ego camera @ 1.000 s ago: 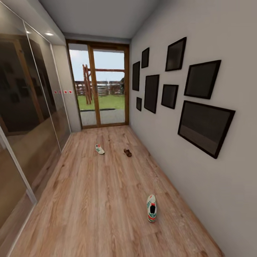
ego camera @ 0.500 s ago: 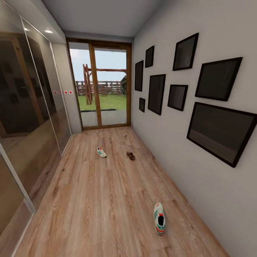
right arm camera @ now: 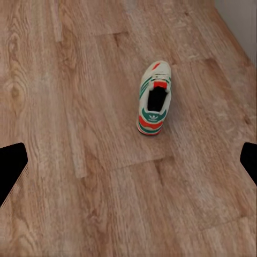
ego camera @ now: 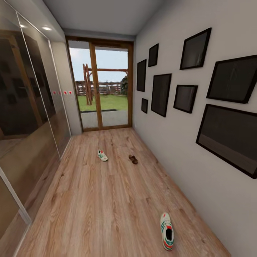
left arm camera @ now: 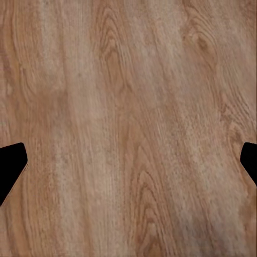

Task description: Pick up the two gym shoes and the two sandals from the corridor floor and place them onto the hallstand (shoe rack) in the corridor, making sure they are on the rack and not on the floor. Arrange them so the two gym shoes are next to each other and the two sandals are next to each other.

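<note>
Corridor floor (ego camera: 92, 200) carries one gym shoe (ego camera: 167, 231) near me by the right wall; another (ego camera: 102, 155) and a sandal (ego camera: 133, 159) lie farther. Both my grippers' fingertips (right arm camera: 12, 168) stand wide apart.

Black-framed pictures (ego camera: 161, 94) hang on the wall beside wood-framed glass doors (ego camera: 103, 84).

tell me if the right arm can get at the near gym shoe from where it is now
Probably yes. In the right wrist view the near gym shoe lies ahead of the open right gripper, alone on bare corridor floor, nothing between them. The arm would need to go forward and down; the wall beside the shoe leaves room.
</note>
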Motion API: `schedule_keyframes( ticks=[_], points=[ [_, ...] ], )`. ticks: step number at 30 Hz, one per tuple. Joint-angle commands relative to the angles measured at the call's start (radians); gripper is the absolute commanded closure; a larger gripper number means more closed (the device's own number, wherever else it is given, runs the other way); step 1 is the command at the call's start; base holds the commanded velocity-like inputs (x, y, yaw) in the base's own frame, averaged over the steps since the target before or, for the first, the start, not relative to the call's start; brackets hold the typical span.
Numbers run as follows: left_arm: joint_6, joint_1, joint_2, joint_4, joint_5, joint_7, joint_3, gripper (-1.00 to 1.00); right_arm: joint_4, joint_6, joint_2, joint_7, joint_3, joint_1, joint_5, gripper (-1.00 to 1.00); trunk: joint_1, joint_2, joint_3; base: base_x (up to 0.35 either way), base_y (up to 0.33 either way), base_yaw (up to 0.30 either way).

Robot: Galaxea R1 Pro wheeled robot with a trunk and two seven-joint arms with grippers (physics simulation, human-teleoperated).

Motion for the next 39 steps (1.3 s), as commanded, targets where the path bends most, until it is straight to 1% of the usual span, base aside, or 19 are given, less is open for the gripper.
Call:
schedule_keyframes(
  ticks=[1,5,9,14,15,16,18,19,21,22,24,25,27,30,36,39],
  points=[
    [-0.003,-0.001,0.0,0.001,0.003,0.0,0.001,-1.0,0.001,-0.003,0.0,0.0,-0.001,-0.001,0.001,-1.0,0.001,0.0,-0.001,0.299,0.102,0.0],
    [-0.003,-0.001,0.0,0.001,0.002,0.0,0.001,-1.0,0.0,-0.003,0.0,-0.001,-0.001,-0.001,0.001,-1.0,0.001,0.0,-0.001,0.299,0.085,0.0],
    [-0.003,-0.001,-0.001,0.001,-0.001,0.0,0.001,-1.0,-0.02,-0.002,-0.004,-0.004,-0.002,-0.002,-0.001,-1.0,0.001,0.0,-0.001,0.299,0.051,0.0],
    [-0.003,-0.001,-0.001,0.0,-0.005,-0.001,-0.005,-1.0,-0.094,0.018,-0.009,-0.004,-0.002,-0.016,-0.002,-1.0,0.001,0.0,-0.001,0.299,0.015,0.0],
    [-0.003,-0.001,-0.002,-0.002,-0.005,-0.002,-0.006,-1.0,-0.118,0.035,-0.01,-0.004,-0.002,-0.027,-0.002,-1.0,0.001,0.0,-0.001,0.299,0.005,0.0],
    [-0.003,-0.002,0.0,-0.009,-0.005,-0.003,-0.005,-1.0,-0.145,0.079,-0.01,-0.004,-0.002,-0.053,-0.002,-1.0,0.001,0.0,-0.001,0.299,0.003,0.0],
    [-0.002,-0.007,0.0,-0.011,-0.006,-0.003,-0.005,-1.0,-0.157,0.115,-0.01,-0.004,-0.002,-0.076,-0.003,-1.0,0.001,0.0,-0.001,0.294,0.002,0.0],
    [0.003,-0.027,0.0,-0.015,-0.005,-0.004,-0.002,-1.0,-0.168,0.192,-0.011,-0.004,-0.002,-0.137,-0.003,-1.0,0.001,0.0,-0.001,0.158,0.001,0.0],
    [0.008,-0.046,-0.001,-0.017,-0.005,-0.005,-0.002,-1.0,-0.17,0.221,-0.011,-0.004,-0.002,-0.169,-0.003,-1.0,0.001,0.0,-0.001,0.114,0.001,0.0],
    [0.02,-0.108,-0.002,-0.016,-0.005,-0.004,-0.002,-1.0,-0.171,0.25,-0.012,-0.004,-0.002,-0.214,-0.003,-1.0,0.001,0.0,-0.001,0.052,0.0,0.0],
    [0.052,-0.207,-0.004,-0.012,-0.005,0.0,-0.004,-1.0,-0.171,0.268,-0.013,-0.004,-0.002,-0.251,-0.003,-1.0,0.001,0.0,-0.001,0.027,0.0,0.0],
    [0.072,-0.245,-0.004,-0.012,-0.006,0.002,-0.005,-1.0,-0.17,0.273,-0.012,-0.004,-0.002,-0.26,-0.004,-1.0,0.001,0.0,-0.001,0.014,0.0,0.0],
    [0.093,-0.286,-0.007,-0.018,-0.008,0.003,-0.006,-1.0,-0.169,0.277,-0.012,-0.002,-0.002,-0.268,-0.004,-1.0,0.001,0.0,-0.001,0.009,0.0,0.0],
    [0.107,-0.315,-0.008,-0.03,-0.014,0.004,-0.007,-1.0,-0.168,0.279,-0.011,0.001,-0.001,-0.273,-0.004,-1.0,0.001,0.0,-0.001,0.004,0.0,0.0],
    [0.126,-0.338,-0.007,-0.079,-0.019,-0.001,-0.006,-1.0,-0.168,0.281,-0.011,0.005,-0.001,-0.277,-0.006,-1.0,0.001,0.0,-0.001,0.001,0.0,0.0],
    [0.13,-0.341,-0.006,-0.088,-0.02,-0.005,-0.005,-1.0,-0.171,0.28,-0.011,0.005,-0.001,-0.278,-0.006,-1.0,0.012,-0.021,-0.01,0.0,0.0,0.0]
  ],
)
